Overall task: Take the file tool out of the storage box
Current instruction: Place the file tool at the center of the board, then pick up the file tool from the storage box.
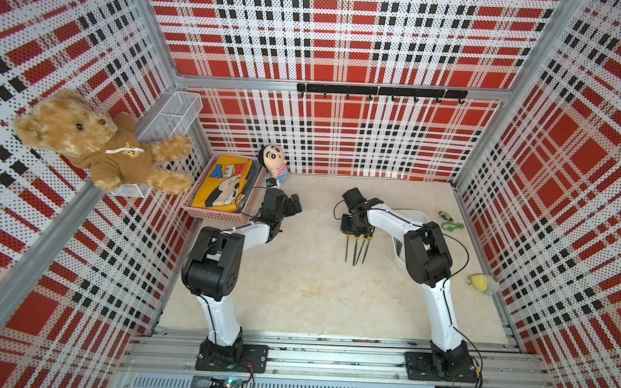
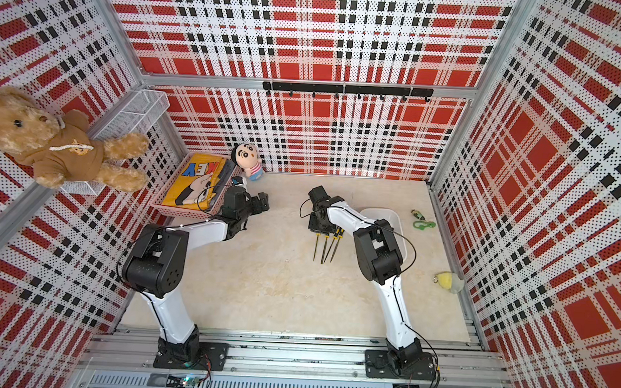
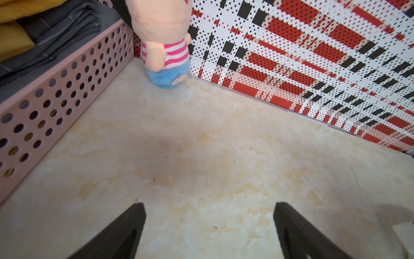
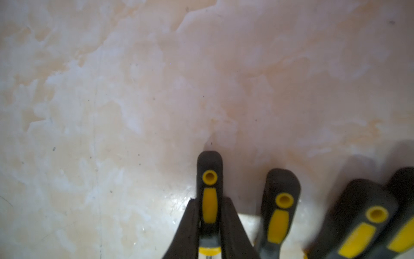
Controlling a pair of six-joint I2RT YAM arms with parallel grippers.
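Observation:
Several file tools [image 1: 355, 250] with black-and-yellow handles lie side by side on the beige table, tips toward the front, left of the white storage box [image 1: 415, 217]. My right arm crosses over the box and hides most of it. My right gripper [image 4: 209, 199] is shut on one file's handle [image 4: 210, 166], low over the table. Three more handles [image 4: 282, 197] lie beside it. In both top views the right gripper [image 2: 320, 227] sits over the handle ends. My left gripper [image 3: 209, 208] is open and holds nothing, above bare table beside the pink basket.
The pink perforated basket [image 1: 224, 212] with folded cloth stands at the back left, with a small doll [image 1: 276, 162] beside it. A teddy bear [image 1: 96, 143] and a wire basket [image 1: 176, 113] hang on the left wall. A green carabiner [image 1: 452, 225] and a yellow plush [image 1: 483, 283] lie at the right.

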